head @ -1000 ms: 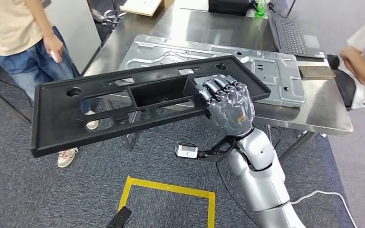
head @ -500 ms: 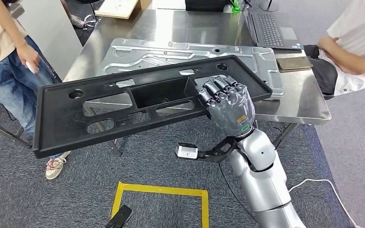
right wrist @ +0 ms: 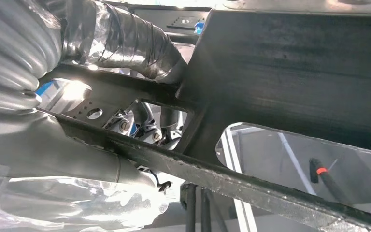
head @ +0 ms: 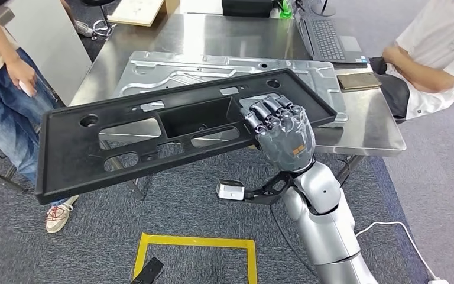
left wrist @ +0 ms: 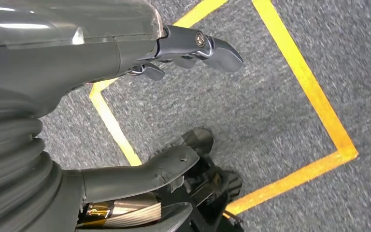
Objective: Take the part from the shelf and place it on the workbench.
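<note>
- Progress: the part (head: 171, 133) is already off the shelf and in the air, gripped by my right hand (head: 281, 133). I judge the pick done; the placement is left.
- Position: the part's far right end overhangs the near edge of the table (head: 366, 127), above the grey metal panel (head: 213, 65) lying there. Most of its length hangs out over the carpet, to the left of the hand. I can't tell whether it touches the panel.
- Right fingers (head: 272, 115): curled over the part's near rail beside the central recess; the right wrist view shows them wrapped around a bar of it.
- Left hand (left wrist: 125, 72): hangs over the floor by the yellow tape (left wrist: 314, 96), fingers apart, holding nothing.
- Part appearance: long, flat, black moulded frame, raised rim, deep rectangular pocket mid-length, several cut-outs and round holes. Held at one end only, it tilts down to the left.
- Left to do: carry it further over the table, lower, release.
</note>
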